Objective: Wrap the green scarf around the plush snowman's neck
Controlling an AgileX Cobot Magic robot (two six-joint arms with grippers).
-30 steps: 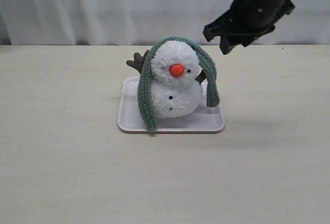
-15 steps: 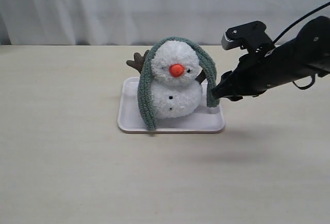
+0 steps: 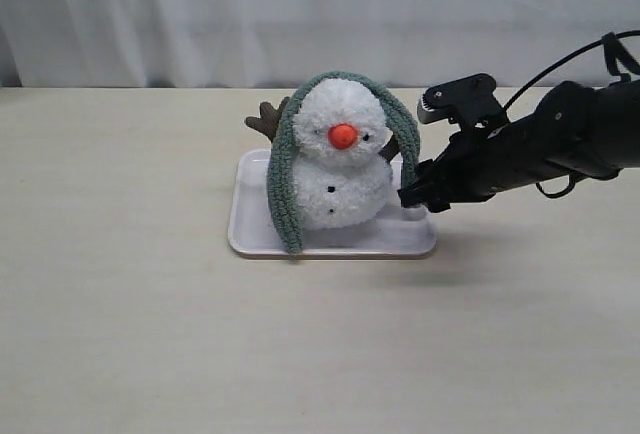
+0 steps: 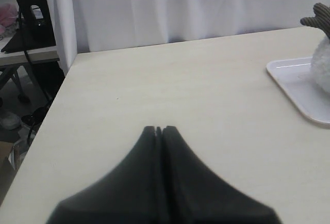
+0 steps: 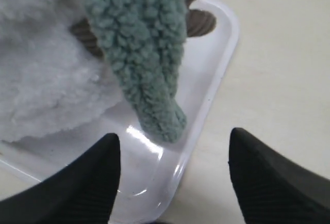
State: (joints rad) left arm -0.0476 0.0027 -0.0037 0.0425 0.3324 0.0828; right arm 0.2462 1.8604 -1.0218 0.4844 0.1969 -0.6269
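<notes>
The plush snowman [image 3: 338,179] sits on a white tray [image 3: 256,239]. The green scarf [image 3: 282,184] lies draped over the top of its head, one end hanging down each side, and the neck [image 3: 340,158] crease is bare at the front. My right gripper [image 3: 408,197] is low at the tray's right edge, beside the scarf's right end [image 3: 408,159]. In the right wrist view that gripper [image 5: 174,133] is open, and the scarf end [image 5: 147,74] hangs just ahead of the gap, untouched. My left gripper [image 4: 159,129] is shut and empty, over bare table far to the left of the tray [image 4: 291,77].
A brown twig arm [image 3: 264,119] sticks out behind the snowman on the left, and another [image 5: 200,22] lies behind the scarf end. A white curtain [image 3: 200,14] backs the table. The table's left edge [image 4: 51,110] drops off near the left gripper.
My right arm has come down from high at the back right to the tray's right edge, closing in on the scarf's right end. Its jaws have spread wider. Snowman and scarf have not moved.
</notes>
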